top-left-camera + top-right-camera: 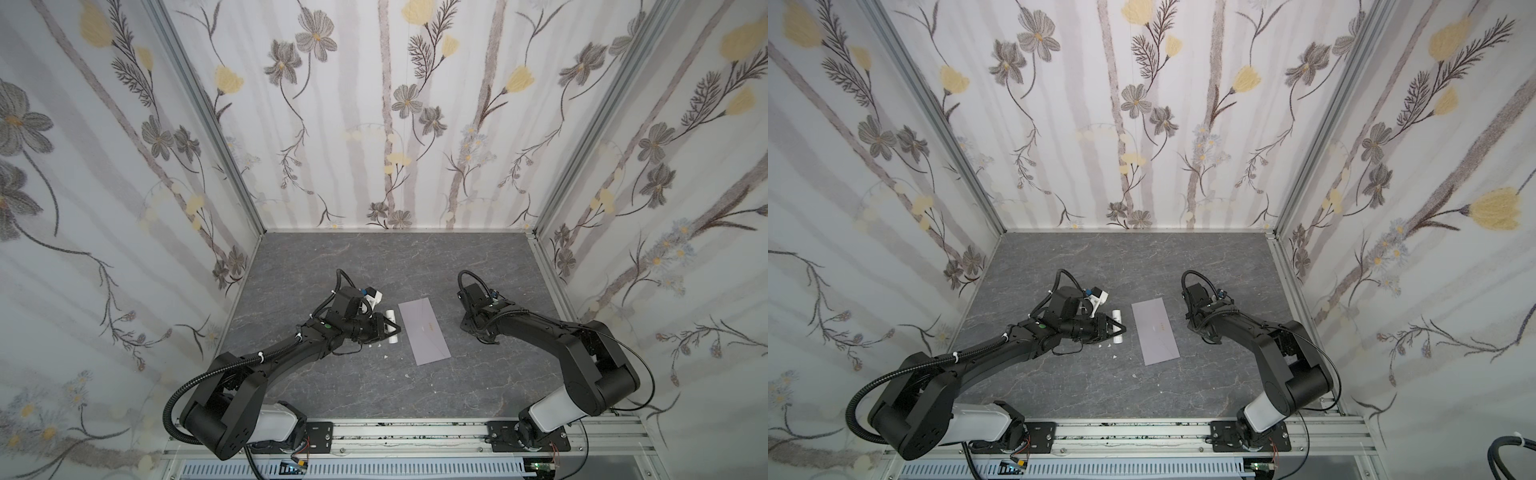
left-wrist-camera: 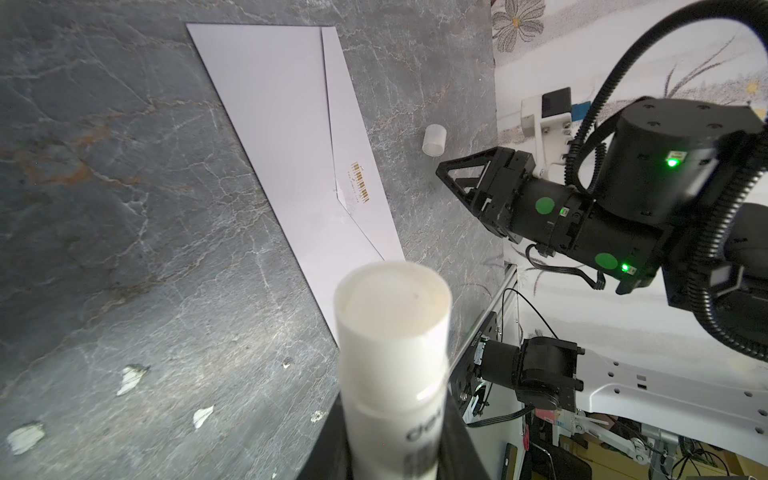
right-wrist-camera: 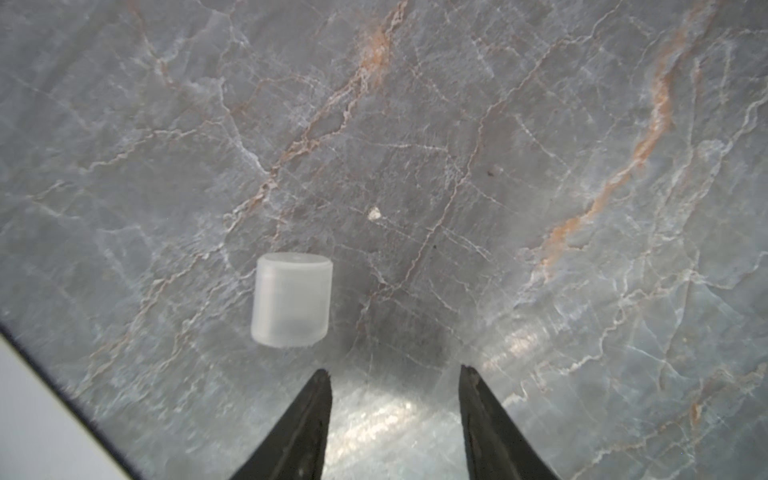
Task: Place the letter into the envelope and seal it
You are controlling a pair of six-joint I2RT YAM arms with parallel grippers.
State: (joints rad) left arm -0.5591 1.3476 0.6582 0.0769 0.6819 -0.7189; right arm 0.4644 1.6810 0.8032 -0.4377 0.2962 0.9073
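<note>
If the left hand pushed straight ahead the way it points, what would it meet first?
Probably the envelope: the left hand, gripping the glue stick crosswise, points at its near long edge, though the hand's height is unclear.

Even soft light; right wrist view blurred, glare on tabletop (image 3: 399, 409).

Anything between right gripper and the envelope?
A small translucent cap lies on the table between the envelope and right gripper, shown in the left wrist view.
</note>
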